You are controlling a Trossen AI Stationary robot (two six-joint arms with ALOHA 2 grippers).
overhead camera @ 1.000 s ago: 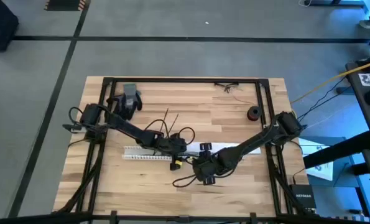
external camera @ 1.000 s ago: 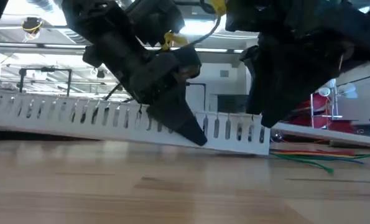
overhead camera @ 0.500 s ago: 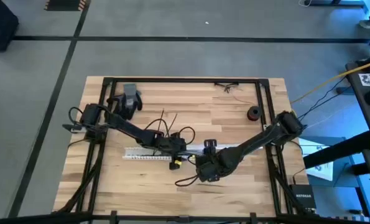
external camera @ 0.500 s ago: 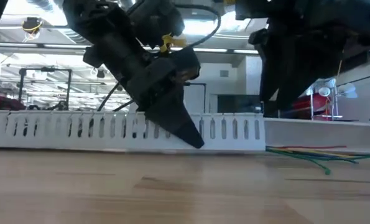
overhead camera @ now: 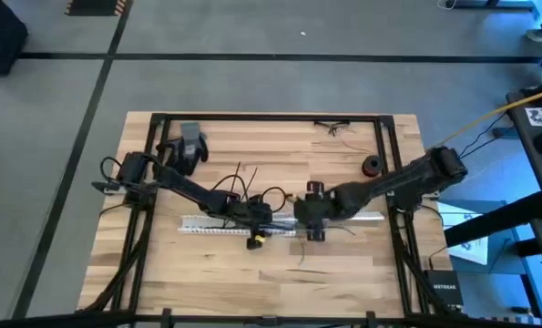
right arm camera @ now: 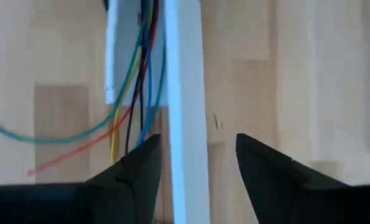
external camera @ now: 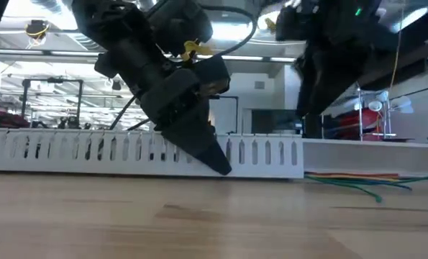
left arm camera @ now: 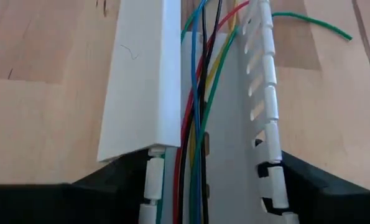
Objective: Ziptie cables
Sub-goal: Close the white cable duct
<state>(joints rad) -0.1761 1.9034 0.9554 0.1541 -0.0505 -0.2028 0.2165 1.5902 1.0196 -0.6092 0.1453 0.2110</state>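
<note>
left gripper sits mid-table, fingers spread either side of the white slotted duct, touching its walls. cables, red, blue, black, yellow and green, run along inside the duct betw. its walls. right gripper is just right of it, fingers apart, straddling a white cover strip, cables beside it. black roll lies far right; dark glove far left.

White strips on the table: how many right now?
2. The slotted strip sits at the left gripper; the plain strip continues from it, straddled by the open right gripper. Others may hide under the arms.
</note>
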